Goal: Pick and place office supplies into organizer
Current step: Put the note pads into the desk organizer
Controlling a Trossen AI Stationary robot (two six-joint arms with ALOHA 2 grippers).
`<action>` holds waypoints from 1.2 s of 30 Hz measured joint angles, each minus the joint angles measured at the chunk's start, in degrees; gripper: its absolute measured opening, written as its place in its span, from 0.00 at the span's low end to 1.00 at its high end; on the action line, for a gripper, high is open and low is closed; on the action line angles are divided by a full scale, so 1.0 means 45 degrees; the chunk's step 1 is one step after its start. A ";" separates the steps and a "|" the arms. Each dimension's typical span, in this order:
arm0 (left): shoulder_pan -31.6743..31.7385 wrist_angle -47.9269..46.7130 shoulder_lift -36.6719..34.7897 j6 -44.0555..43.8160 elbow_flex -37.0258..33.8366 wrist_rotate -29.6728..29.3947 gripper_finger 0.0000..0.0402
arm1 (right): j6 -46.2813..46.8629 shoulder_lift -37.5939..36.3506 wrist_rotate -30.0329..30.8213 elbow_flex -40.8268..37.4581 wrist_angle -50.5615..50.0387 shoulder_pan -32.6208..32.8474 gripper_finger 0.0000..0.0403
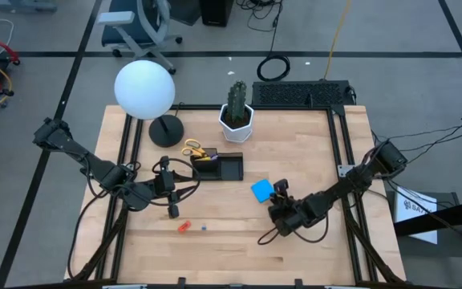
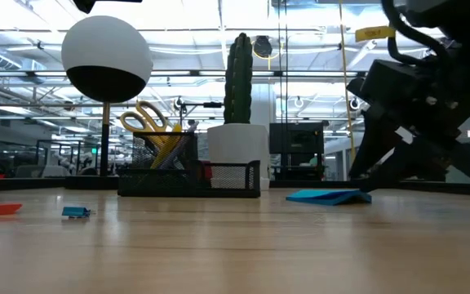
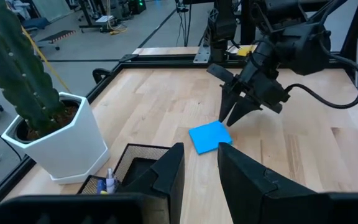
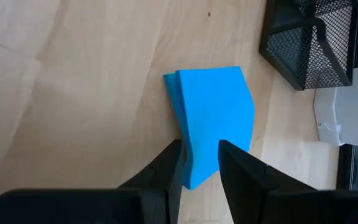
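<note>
— Where is the right claw point(image 4: 199, 163) at this moment?

— It is low at the desk point(image 1: 231, 241), at the near edge of the blue sticky-note pad point(image 4: 213, 121). Its two fingers are still apart at that edge, and the pad looks bent and a little lifted there.

— And where does the pad lie?

— On the wooden desk, right of the black mesh organizer point(image 1: 217, 166) and apart from it. In the low view one end of the pad rises off the wood under the right claw.

— What about the left claw point(image 1: 172, 210)?

— It is over the left middle of the desk, in front of the organizer. Its fingers stand with a narrow gap between them and I see nothing inside, so it is slightly spread and empty.

— Which things are already in the organizer?

— The yellow-handled scissors point(image 1: 193, 150) stand in its left compartment, handles up. The right compartment looks dark; I cannot tell what is in it.

— What else lies loose?

— A small red-orange piece point(image 1: 184, 226) lies just in front of the left claw, and a tiny blue piece point(image 1: 204, 227) lies just beside it. Behind the organizer there are the cactus in its white pot point(image 1: 237, 122) and the lamp with a white globe point(image 1: 144, 89).
</note>
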 joint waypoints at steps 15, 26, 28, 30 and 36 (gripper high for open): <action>0.0000 0.0000 0.0000 -0.0019 0.0000 -0.0001 0.26 | -0.0214 0.0005 -0.0994 -0.0485 0.0685 -0.0670 0.24; 0.0000 0.0007 0.0000 -0.0022 0.0000 -0.0005 0.26 | -0.1186 -0.0038 -0.0998 -0.1520 0.3219 -0.1337 0.19; 0.0018 0.0009 0.0000 -0.0020 0.0000 -0.0005 0.26 | -0.0942 -0.0044 -0.1062 -0.1626 0.3246 -0.1517 0.14; 0.0065 0.0005 0.0000 -0.0029 0.0000 -0.0004 0.26 | -0.0831 -0.0049 -0.1325 -0.1731 0.3260 -0.1666 0.06; 0.0096 0.0005 0.0000 -0.0058 0.0000 -0.0005 0.26 | -0.0768 -0.0041 -0.1663 -0.1856 0.3812 -0.1879 0.02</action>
